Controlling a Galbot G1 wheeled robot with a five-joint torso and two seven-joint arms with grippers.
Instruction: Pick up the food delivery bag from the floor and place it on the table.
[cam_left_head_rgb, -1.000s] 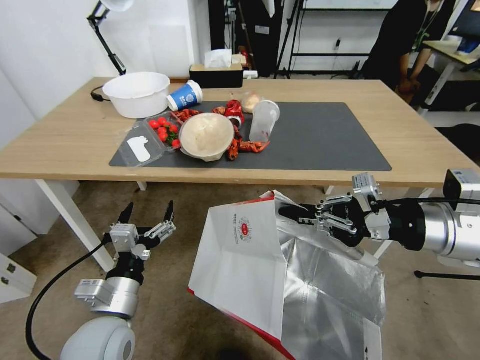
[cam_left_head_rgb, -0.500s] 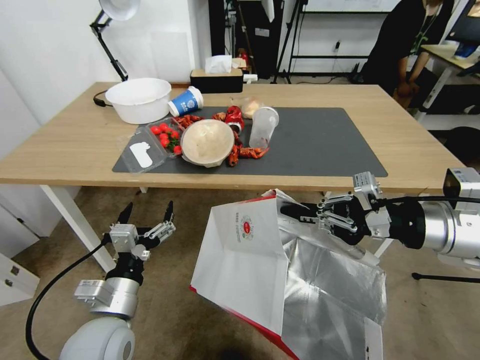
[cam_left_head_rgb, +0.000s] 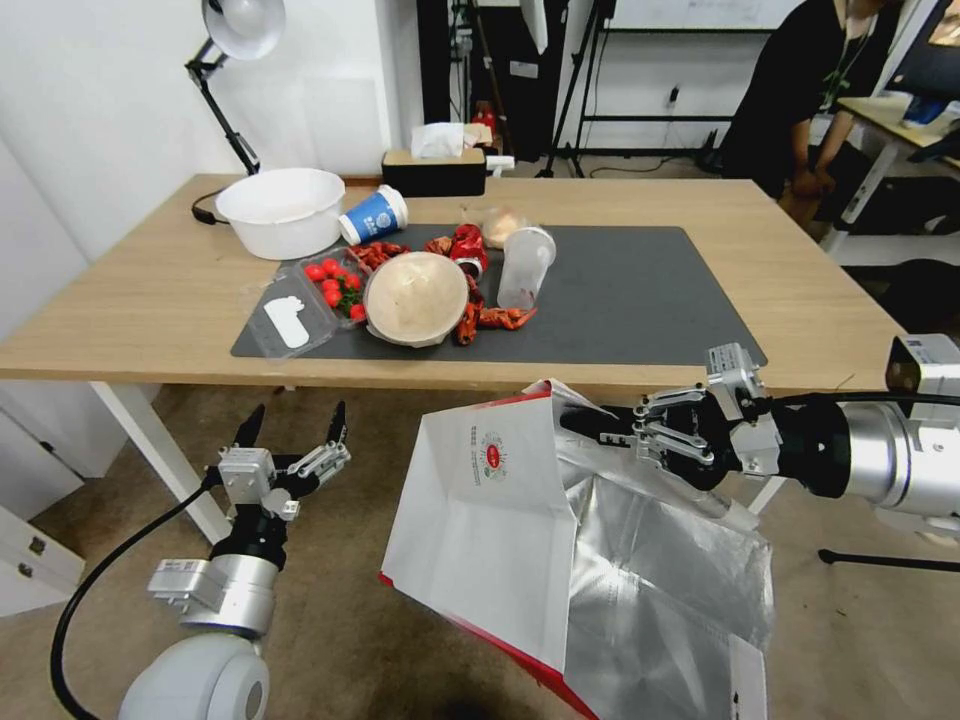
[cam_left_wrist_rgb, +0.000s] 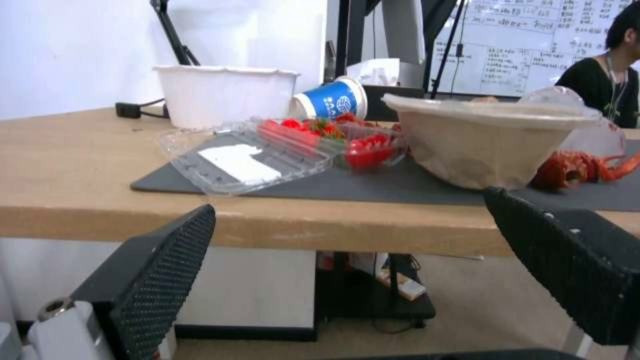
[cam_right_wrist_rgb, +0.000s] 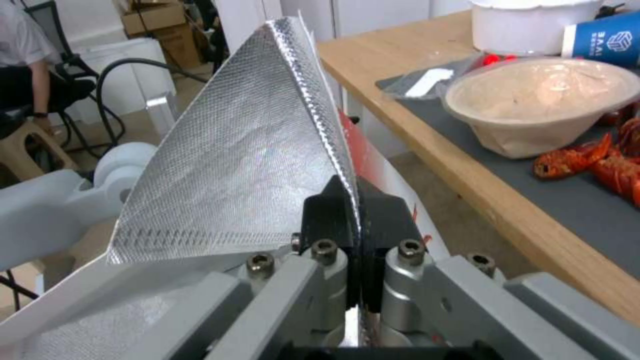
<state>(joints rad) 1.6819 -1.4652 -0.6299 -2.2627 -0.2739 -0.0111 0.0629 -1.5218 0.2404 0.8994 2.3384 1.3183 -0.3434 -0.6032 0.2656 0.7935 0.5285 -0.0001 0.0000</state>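
The food delivery bag (cam_left_head_rgb: 490, 520) hangs in the air in front of the table's near edge, white face with a small red logo toward me and silver foil lining open on its right. My right gripper (cam_left_head_rgb: 590, 425) is shut on the bag's upper rim; the right wrist view shows both fingers pinching the foil edge (cam_right_wrist_rgb: 233, 165). My left gripper (cam_left_head_rgb: 292, 425) stands open, fingers pointing level toward the table, left of the bag and apart from it, just below the table (cam_left_head_rgb: 130, 300). The carpeted floor (cam_left_head_rgb: 350, 620) lies beneath the bag.
On the table's dark grey mat (cam_left_head_rgb: 640, 300) lie a covered paper bowl (cam_left_head_rgb: 415, 298), a clear box of strawberries (cam_left_head_rgb: 305, 300), crayfish, a plastic cup (cam_left_head_rgb: 525, 265) and a blue cup (cam_left_head_rgb: 372, 215); a white basin (cam_left_head_rgb: 283, 210) stands behind the mat. The mat's right half is bare. A white table leg (cam_left_head_rgb: 160, 455) stands by my left gripper.
The table has slid lower and nearer in the head view, a camera shift. Both arms and the held bag keep their places in the picture.
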